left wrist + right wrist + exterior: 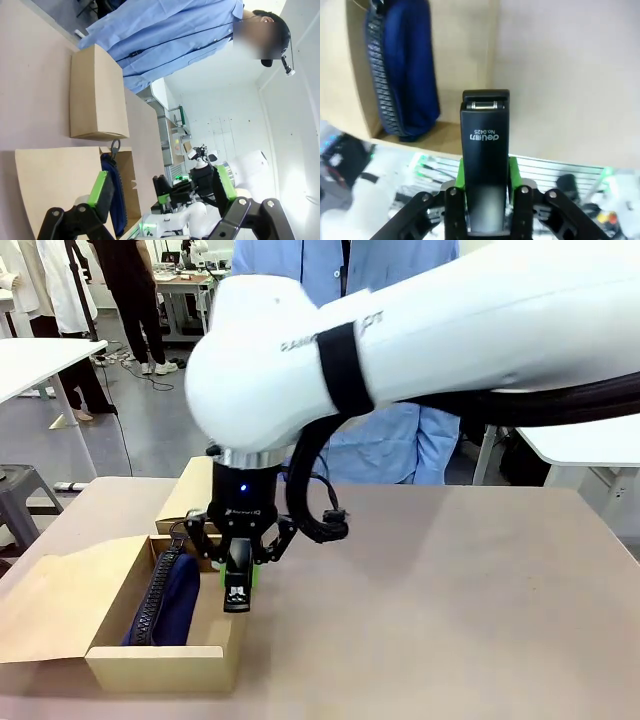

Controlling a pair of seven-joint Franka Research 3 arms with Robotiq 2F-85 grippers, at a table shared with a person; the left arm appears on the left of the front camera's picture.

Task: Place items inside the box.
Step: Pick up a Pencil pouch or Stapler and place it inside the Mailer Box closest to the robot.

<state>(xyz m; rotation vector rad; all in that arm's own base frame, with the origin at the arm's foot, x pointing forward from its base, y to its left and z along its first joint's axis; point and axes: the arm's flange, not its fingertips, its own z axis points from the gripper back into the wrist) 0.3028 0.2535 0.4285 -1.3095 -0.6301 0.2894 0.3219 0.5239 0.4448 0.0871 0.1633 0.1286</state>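
Note:
An open cardboard box sits at the table's left front, and a navy zip pouch lies along its left side. My right gripper points down over the right part of the box, shut on a black stapler. In the right wrist view the stapler stands between the green pads of that gripper, above the box floor and beside the pouch. The left gripper is open with nothing between its fingers; beyond it are the box and the pouch.
The box's lid lies spread out to the left, and another, closed box stands at the far side. A person in a blue shirt stands at the table's far edge. The bare tabletop stretches to the right of the box.

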